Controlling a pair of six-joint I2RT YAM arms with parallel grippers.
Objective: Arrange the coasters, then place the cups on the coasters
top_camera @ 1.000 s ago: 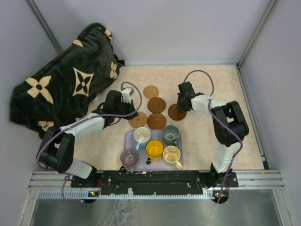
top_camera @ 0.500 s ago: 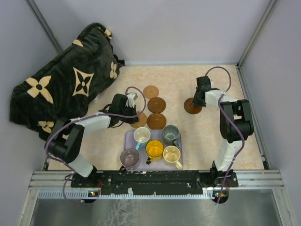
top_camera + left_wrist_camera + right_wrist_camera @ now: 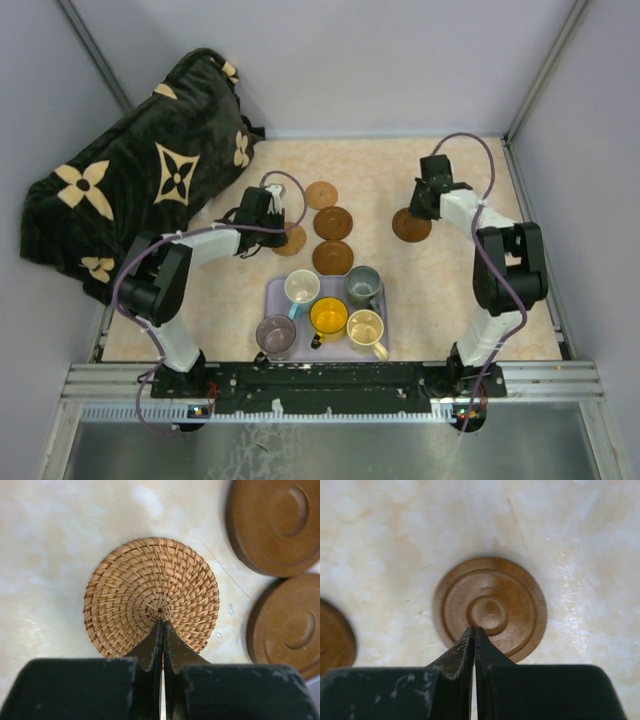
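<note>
Five coasters lie on the table. My left gripper [image 3: 277,229] is shut, its closed tips [image 3: 162,622] resting on the middle of a woven tan coaster [image 3: 150,592] [image 3: 292,241]. My right gripper [image 3: 416,211] is shut too, its tips [image 3: 474,628] above a dark brown coaster [image 3: 492,605] [image 3: 410,226] that lies apart on the right. Between them lie a light coaster [image 3: 321,194] and two dark ones [image 3: 333,222] [image 3: 333,257]. The cups stand on the lavender tray [image 3: 273,296]: white [image 3: 301,287], grey-green [image 3: 363,286], purple-grey [image 3: 275,333], yellow [image 3: 328,317], cream [image 3: 365,328].
A black blanket with tan flower shapes [image 3: 140,175] is heaped at the back left, close to my left arm. Grey walls enclose the table at the back and both sides. The tray sits near the front edge between the two arm bases.
My right gripper slid the dark coaster rightwards, away from the cluster. My left gripper pushed the woven coaster a little towards the back.
</note>
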